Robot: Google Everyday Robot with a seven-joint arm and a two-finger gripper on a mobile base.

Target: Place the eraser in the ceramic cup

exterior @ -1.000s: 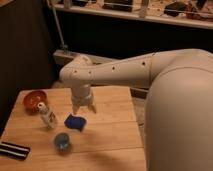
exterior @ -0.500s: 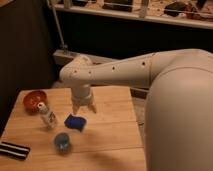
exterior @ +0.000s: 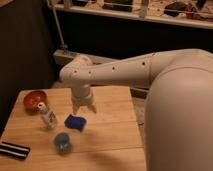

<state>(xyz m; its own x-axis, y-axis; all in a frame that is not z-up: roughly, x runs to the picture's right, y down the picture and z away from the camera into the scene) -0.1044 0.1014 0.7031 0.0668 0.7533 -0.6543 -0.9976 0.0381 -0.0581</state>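
Note:
The eraser (exterior: 13, 150), a flat black block with two white stripes, lies at the front left edge of the wooden table (exterior: 107, 135). The ceramic cup (exterior: 62, 142), small and blue-grey, stands upright to the right of the eraser, near the front. My gripper (exterior: 83, 107) hangs from the white arm over the middle of the table, above and just behind the bright blue pad (exterior: 75, 122). It is well behind and to the right of the cup and far from the eraser. It holds nothing.
An orange-red bowl (exterior: 34, 100) sits at the back left. A white bottle (exterior: 48, 116) stands between the bowl and the cup. The robot's large white body (exterior: 180, 120) fills the right side. A dark wall and shelf lie behind the table.

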